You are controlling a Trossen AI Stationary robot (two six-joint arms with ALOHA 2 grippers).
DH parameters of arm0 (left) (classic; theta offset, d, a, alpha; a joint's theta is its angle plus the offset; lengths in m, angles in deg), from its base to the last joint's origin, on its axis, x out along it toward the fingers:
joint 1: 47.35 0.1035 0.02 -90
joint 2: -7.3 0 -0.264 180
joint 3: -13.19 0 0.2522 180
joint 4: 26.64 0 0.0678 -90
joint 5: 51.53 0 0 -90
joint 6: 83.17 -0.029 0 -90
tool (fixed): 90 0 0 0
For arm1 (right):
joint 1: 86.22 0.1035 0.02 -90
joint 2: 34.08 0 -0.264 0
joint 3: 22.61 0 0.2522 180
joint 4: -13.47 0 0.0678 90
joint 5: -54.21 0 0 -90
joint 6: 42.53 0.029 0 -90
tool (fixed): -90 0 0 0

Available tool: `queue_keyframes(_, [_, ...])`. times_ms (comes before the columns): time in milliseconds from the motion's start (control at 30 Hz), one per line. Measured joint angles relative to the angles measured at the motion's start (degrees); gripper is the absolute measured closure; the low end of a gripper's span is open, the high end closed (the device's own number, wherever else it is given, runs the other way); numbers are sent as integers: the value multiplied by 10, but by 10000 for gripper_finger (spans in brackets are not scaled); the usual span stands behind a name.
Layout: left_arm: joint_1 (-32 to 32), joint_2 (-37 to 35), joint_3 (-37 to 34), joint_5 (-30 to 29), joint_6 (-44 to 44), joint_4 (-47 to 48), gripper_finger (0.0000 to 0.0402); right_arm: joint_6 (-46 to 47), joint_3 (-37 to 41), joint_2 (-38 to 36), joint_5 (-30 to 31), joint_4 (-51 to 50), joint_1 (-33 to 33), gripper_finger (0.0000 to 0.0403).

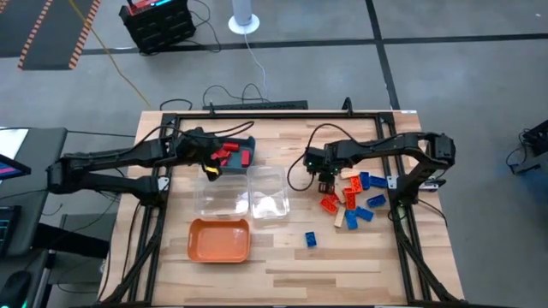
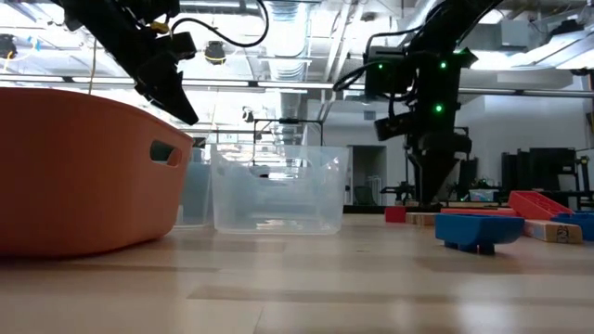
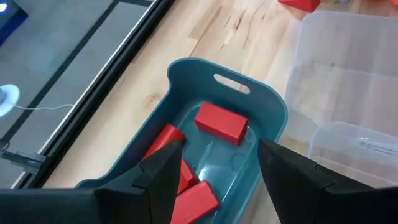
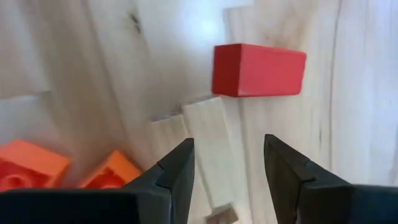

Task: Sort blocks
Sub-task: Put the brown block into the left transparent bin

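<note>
My left gripper (image 3: 214,180) hangs open over the teal tray (image 3: 273,109), with nothing between its fingers. Four red blocks (image 3: 221,122) lie on the tray's floor. My right gripper (image 4: 227,168) points down, open, above the block pile (image 1: 351,201) at the table's right. Its fingers stand on either side of a pale tan block (image 4: 211,143) that lies flat on the wood. Whether they touch it I cannot tell. A red block (image 4: 258,70) lies just beyond, and orange blocks (image 4: 37,165) lie to one side. One blue block (image 1: 311,239) lies alone toward the near edge.
Two clear trays (image 1: 223,195) (image 1: 268,192) stand side by side mid-table, between the arms. The orange tray (image 1: 220,239) sits nearer the front edge. Red, orange, blue and tan blocks crowd the wood under and right of my right gripper (image 1: 324,178).
</note>
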Motion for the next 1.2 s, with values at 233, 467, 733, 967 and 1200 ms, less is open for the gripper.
queue_keyframes(233, [0, 0, 0, 0, 0, 14, 194, -8, 8, 0, -1, 13, -12, 235])
queue_keyframes(467, [0, 0, 0, 0, -2, 15, 194, -10, 38, 0, -18, 66, 1, 235])
queue_keyframes(733, [0, 0, 0, 0, -3, 14, 194, -13, 45, -1, 3, 70, -21, 235])
queue_keyframes(967, [0, 0, 0, 0, -2, 20, 194, -32, 45, -1, 59, 69, -56, 235])
queue_keyframes(1200, [0, 0, 0, 0, -2, 22, 194, 11, 46, -1, 95, 72, -89, 235])
